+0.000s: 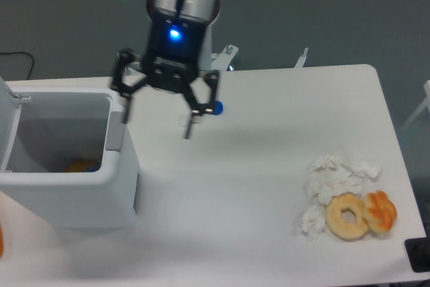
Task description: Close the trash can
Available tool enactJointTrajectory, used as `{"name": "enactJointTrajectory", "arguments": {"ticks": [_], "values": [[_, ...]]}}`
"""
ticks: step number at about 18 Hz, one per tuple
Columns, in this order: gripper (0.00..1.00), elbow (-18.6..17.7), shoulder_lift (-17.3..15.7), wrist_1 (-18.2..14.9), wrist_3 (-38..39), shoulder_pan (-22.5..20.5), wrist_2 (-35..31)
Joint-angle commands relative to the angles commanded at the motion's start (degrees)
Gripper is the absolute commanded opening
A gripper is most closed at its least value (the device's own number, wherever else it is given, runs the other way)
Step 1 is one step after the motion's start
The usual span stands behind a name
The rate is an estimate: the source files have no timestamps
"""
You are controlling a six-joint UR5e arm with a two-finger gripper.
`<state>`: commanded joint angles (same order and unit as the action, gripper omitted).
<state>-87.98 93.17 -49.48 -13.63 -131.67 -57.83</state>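
A grey wall backs a white table (269,186) that fills most of the view. My gripper (157,115) hangs above the table's rear left part, its two fingers spread wide apart with nothing between them; a blue light glows on the wrist above. The picture is smeared around my fingers, so their tips are soft. One finger (126,107) sits over the right rim of the bin (67,193), the other points down over bare table toward 3 o'clock of that rim.

The bin stands at the table's left edge, at about 8 o'clock from my gripper. It is open: its lid (5,126) stands up along the left side, and a grey latch tab (115,131) shows on the right wall. Something orange (82,165) lies at the bottom inside.

A small blue thing (216,107) peeks out just behind my gripper at 3 o'clock. Far off at 4 o'clock, near the table's right front corner, crumpled tissues (334,179) lie touching a doughnut (347,216) and an orange pastry (380,211).
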Motion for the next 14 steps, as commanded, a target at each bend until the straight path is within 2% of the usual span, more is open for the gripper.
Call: {"name": "enactJointTrajectory", "arguments": {"ticks": [5, 11, 14], "values": [[1.0, 0.09, -2.72, 0.0, 5.36, 3.61, 0.61], [1.0, -0.09, -6.59, 0.0, 11.61, 4.85, 6.41], [1.0, 0.09, -6.68, -0.09, 11.79, 5.9, 11.32]]}}
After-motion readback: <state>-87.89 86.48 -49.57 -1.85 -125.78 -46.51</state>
